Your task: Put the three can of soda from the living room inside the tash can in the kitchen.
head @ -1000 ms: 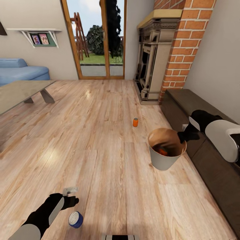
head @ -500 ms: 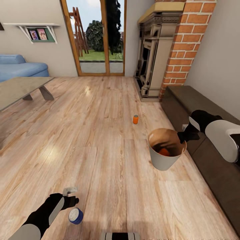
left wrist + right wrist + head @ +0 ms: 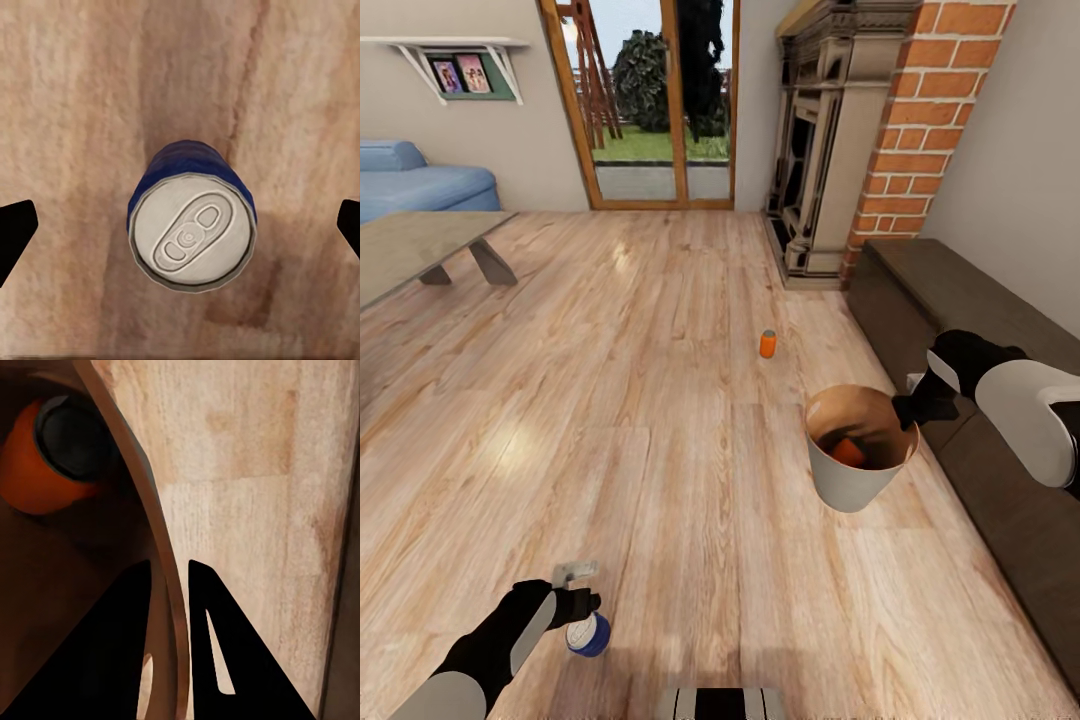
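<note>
Soda cans: three in total. Blue can (image 3: 589,635) upright on the wood floor (image 3: 660,400), near left; since the earlier frames the left gripper (image 3: 582,605) has closed in over it, now directly above, fingers spread wide with the can between them, not touching, holding nothing. One orange can (image 3: 767,343) stands alone on the floor mid-room, left of the dark cabinet (image 3: 960,330). Second orange can (image 3: 847,452) lies inside the trash can (image 3: 850,490); it has shifted slightly in there. Right gripper (image 3: 169,660) pinches the bin's rim, one finger inside, one outside. One bin, one fireplace (image 3: 830,150), one sofa (image 3: 410,185) far left. Head camera tilted down a bit.
</note>
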### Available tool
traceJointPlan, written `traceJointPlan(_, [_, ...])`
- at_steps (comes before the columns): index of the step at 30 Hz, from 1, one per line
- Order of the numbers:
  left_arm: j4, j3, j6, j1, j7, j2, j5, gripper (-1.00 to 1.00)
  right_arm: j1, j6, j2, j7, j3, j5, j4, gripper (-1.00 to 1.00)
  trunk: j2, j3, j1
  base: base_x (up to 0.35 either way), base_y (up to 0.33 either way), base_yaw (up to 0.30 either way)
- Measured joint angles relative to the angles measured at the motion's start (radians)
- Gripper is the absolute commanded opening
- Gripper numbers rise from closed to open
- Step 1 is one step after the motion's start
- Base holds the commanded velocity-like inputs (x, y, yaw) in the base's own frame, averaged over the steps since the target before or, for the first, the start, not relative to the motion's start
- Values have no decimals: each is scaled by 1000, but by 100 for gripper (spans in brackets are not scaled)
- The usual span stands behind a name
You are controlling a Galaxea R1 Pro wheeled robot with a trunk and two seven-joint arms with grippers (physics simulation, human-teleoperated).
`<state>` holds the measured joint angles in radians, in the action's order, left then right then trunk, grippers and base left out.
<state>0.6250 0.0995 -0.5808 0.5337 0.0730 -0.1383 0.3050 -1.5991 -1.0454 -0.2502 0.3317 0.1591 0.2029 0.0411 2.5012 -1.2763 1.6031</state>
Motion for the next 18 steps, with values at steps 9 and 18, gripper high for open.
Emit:
traceJointPlan(9, [1, 0, 2, 0, -1, 2, -1, 100, 0, 0, 0, 0, 0, -2, -1, -100, 0, -13, 0, 0, 0, 0])
traceJointPlan(18, [1, 0, 2, 0, 0, 2, -3, 100, -2, 1, 1, -1, 3, 3, -1, -100, 2, -50, 3, 0, 0, 0])
